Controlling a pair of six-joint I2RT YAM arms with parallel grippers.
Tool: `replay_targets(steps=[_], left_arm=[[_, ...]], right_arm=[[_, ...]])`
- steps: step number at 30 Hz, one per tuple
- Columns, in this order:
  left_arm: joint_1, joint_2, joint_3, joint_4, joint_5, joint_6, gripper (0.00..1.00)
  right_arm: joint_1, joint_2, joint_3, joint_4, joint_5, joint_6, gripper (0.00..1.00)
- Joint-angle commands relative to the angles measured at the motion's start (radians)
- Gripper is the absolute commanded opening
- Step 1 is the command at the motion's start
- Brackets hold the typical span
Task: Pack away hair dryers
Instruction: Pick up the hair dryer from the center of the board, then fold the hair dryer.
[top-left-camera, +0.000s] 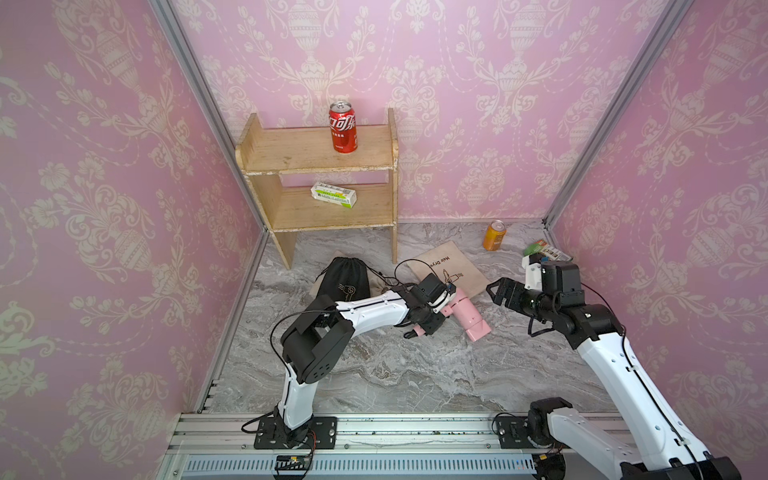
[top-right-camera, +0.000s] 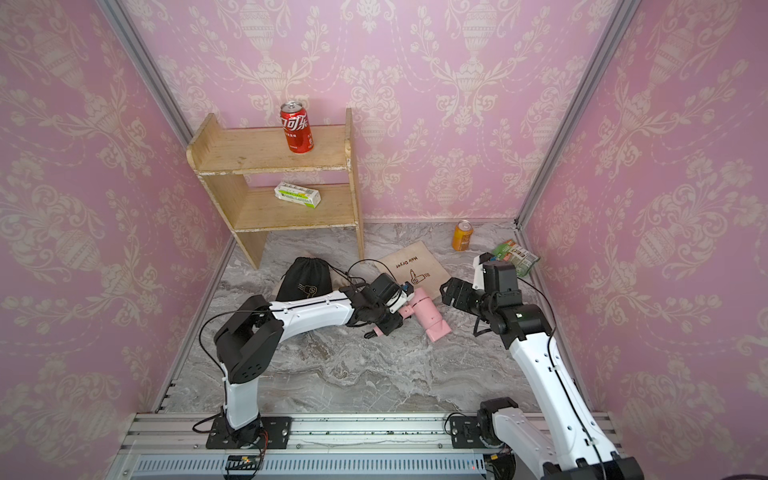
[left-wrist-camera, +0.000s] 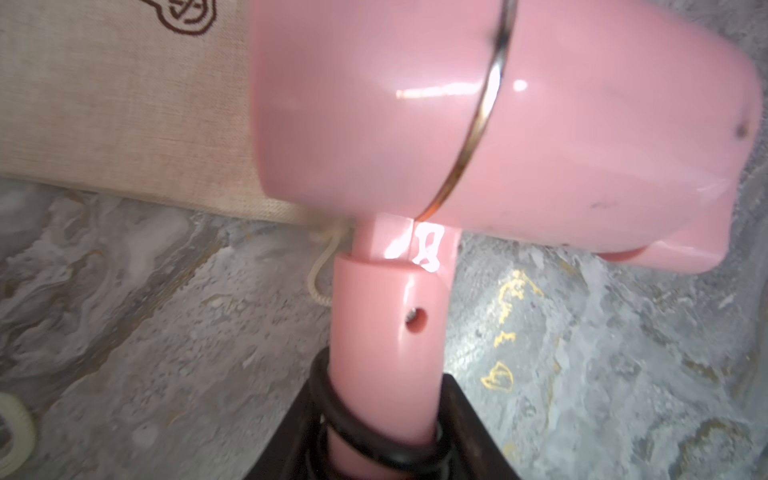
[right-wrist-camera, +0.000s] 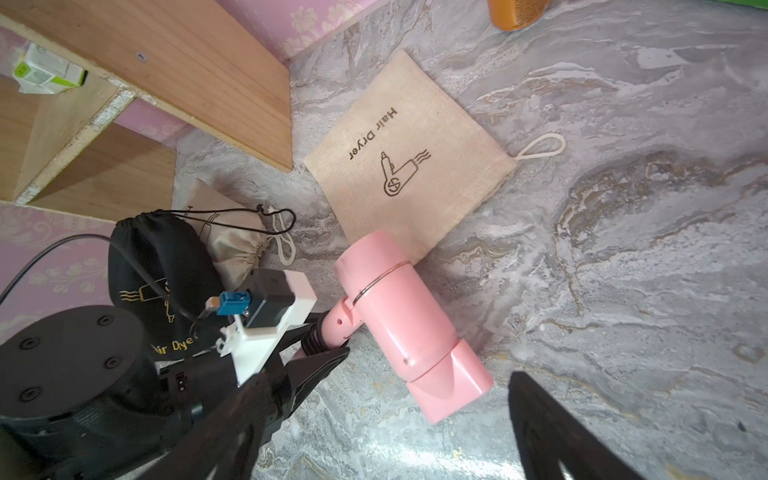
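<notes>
left gripper (top-left-camera: 427, 325) has its jaws around the handle end of the pink dryer (top-left-camera: 467, 316) (can't say if it's clamped), which lies on the marble top (top-left-camera: 415, 374) with its barrel over a corner of the beige pouch (top-left-camera: 453, 266), right gripper (top-left-camera: 496, 291) spread wide beside it; risk: the folding handle hinges on lift, so the barrel swings and slips out.

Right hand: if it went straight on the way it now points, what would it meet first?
Most likely the pink hair dryer, around its barrel, lying just ahead of the open right hand; depth is unclear, so it might pass above.
</notes>
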Motion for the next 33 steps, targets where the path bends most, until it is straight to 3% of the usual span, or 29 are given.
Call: replay_targets(steps=[1, 8, 19, 33], left_arm=[[0.009, -0.15, -0.051, 0.136, 0.067, 0.134, 0.24], [0.021, -0.239, -0.075, 0.142, 0.164, 0.209, 0.25], [0.023, -0.308, -0.087, 0.222, 0.209, 0.251, 0.26], [0.054, -0.3, -0.031, 0.268, 0.274, 0.255, 0.25]], right_arm=[[-0.007, 0.024, 0.056, -0.017, -0.137, -0.077, 0.92], [-0.007, 0.102, 0.125, -0.057, -0.313, -0.164, 0.93], [-0.007, 0.21, 0.243, -0.103, -0.373, -0.215, 0.93], [0.016, 0.302, 0.289, -0.117, -0.401, -0.22, 0.89]])
